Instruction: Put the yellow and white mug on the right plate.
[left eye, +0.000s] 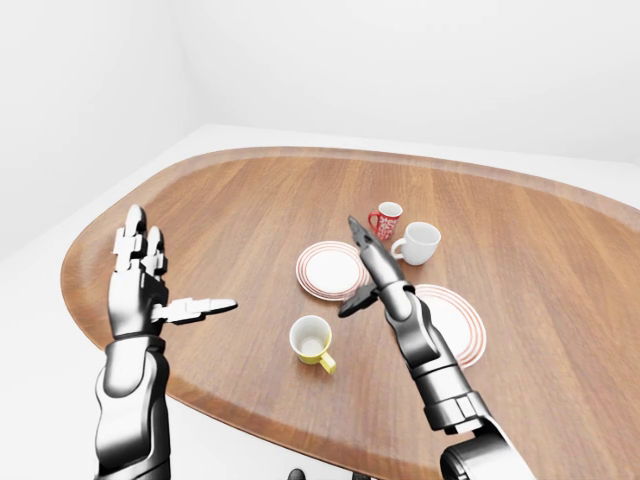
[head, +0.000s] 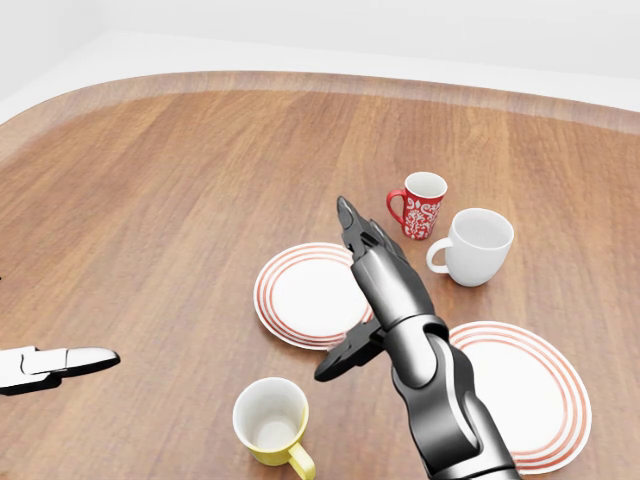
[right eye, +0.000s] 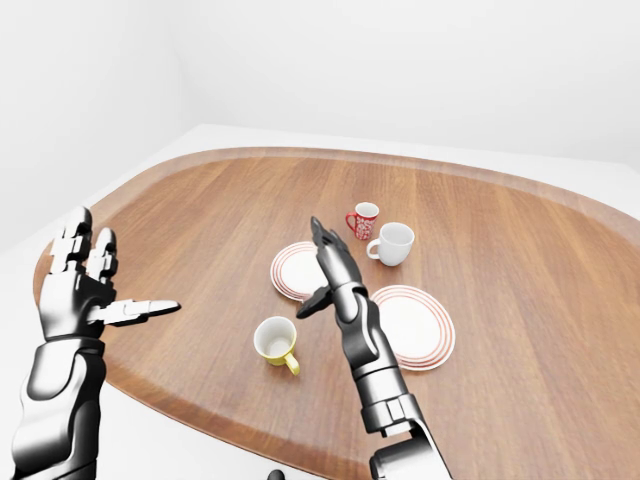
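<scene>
Right hand (head: 352, 290) w/ fingers spread, empty, hovers between the two plates, not yet above yellow and white mug (head: 270, 421); should move to mug, drop onto rim side opposite handle, then close.

Table (head: 150, 180) matt wood grain; mug (head: 270, 420) glossy ceramic-like; right hand (head: 370, 275) shiny metal w/ black

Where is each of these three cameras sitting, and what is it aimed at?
Head view: on the head, looking steeply down at the table; right robot hand shows, the left only as fingertips.
Left-eye view: head-mounted, wider; both arms, left robot hand.
Right-eye view: its twin, slightly shifted.
All share the yellow and white mug and right plate.
</scene>
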